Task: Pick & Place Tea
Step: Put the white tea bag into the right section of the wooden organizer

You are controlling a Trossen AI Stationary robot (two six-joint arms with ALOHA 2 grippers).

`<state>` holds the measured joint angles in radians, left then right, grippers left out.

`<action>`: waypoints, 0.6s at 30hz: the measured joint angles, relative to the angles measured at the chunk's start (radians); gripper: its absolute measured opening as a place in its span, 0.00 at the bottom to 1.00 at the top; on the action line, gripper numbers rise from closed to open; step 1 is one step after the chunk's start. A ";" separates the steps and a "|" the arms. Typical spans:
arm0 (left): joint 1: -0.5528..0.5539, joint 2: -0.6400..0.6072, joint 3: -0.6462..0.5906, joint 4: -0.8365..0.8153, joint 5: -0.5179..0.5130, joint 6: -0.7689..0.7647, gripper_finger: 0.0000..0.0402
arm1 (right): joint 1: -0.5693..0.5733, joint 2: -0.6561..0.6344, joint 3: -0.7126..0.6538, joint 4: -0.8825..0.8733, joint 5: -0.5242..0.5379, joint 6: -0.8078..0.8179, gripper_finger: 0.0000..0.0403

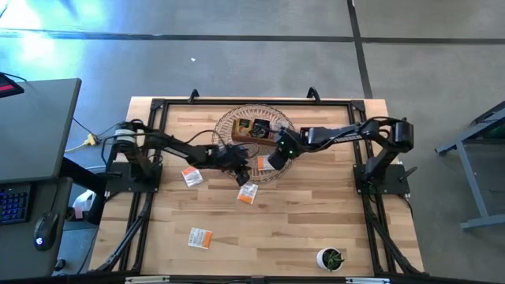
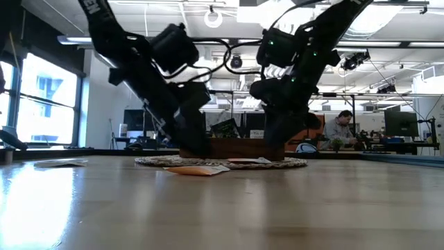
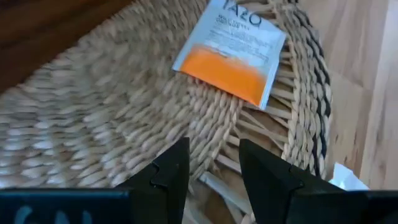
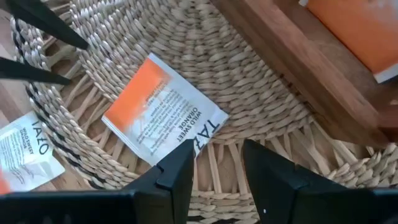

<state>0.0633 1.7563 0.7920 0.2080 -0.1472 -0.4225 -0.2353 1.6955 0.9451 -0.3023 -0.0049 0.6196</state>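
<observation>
Both grippers hang low over the round woven mat [image 1: 254, 151] at the back middle of the wooden table [image 1: 300, 229]. On this mat stands a brown wooden tray [image 1: 259, 131], and 1 white-and-orange tea sachet [image 4: 163, 112] lies flat on the mat beside the tray.

The right gripper [image 4: 214, 165] has its 2 fingers apart, with nothing between them. The sachet lies just in front of the fingertips, and 1 corner of it is very near the gap, but I cannot tell if it touches a finger [image 4: 180, 171].

The left gripper [image 3: 211, 163] is also open and holds nothing. The same sachet [image 3: 231, 53] lies ahead of its fingers, a little apart from them, near the rim of the mat.

3 more sachets lie on the bare table: 1 [image 1: 191, 177] beside the left arm, 1 [image 1: 248, 192] just outside the mat's near edge, and 1 [image 1: 200, 237] well apart, toward the front. A small plant in a white pot [image 1: 331, 258] stands at the front right.
</observation>
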 joint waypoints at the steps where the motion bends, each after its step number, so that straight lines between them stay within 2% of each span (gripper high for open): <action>1: 0.003 0.013 0.014 -0.007 0.001 0.000 0.34 | 0.006 0.000 0.000 0.003 0.013 0.004 0.34; 6: 0.002 0.078 0.074 -0.010 -0.023 0.029 0.34 | 0.022 0.017 0.000 0.016 0.052 0.029 0.34; 10: 0.002 0.104 0.110 -0.028 -0.020 0.037 0.34 | 0.023 0.078 -0.002 0.050 0.051 0.051 0.34; 18: 0.002 0.109 0.120 -0.036 -0.020 0.056 0.34 | 0.021 0.108 0.000 0.096 0.047 0.061 0.33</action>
<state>0.0656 1.8652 0.9115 0.1717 -0.1671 -0.3668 -0.2138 1.8030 0.9455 -0.2060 0.0422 0.6807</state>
